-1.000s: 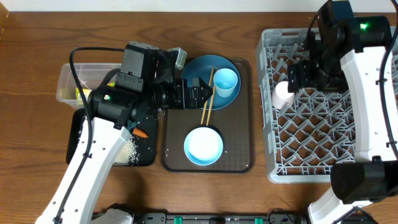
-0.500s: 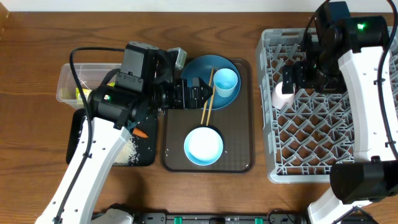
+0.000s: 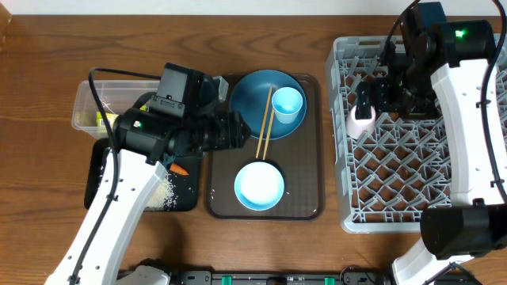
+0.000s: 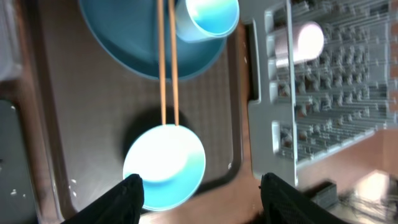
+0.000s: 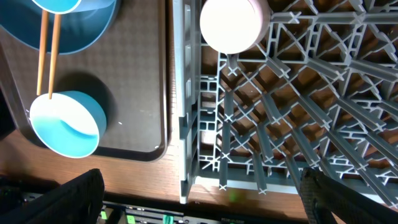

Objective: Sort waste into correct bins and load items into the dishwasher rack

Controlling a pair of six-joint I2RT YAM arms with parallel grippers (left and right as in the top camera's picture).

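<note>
Two chopsticks [image 3: 264, 120], one blue cup [image 3: 287, 104], one pink cup [image 3: 361, 120] (racked), one bowl [image 3: 259, 186], one plate [image 3: 249, 87]; left gripper [image 4: 204, 185], right gripper [image 5: 202, 182]: released

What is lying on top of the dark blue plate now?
A small light blue cup and two wooden chopsticks rest on the plate. The left arm covers its lower left edge, so that part is unseen.

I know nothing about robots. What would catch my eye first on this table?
The big grey dishwasher rack fills the right side, with a small pink cup sitting near its left edge. In the middle lies a dark brown tray. It holds a dark blue plate with a light blue cup on it, two wooden chopsticks slanting across the plate, and a light blue bowl beside it.
</note>
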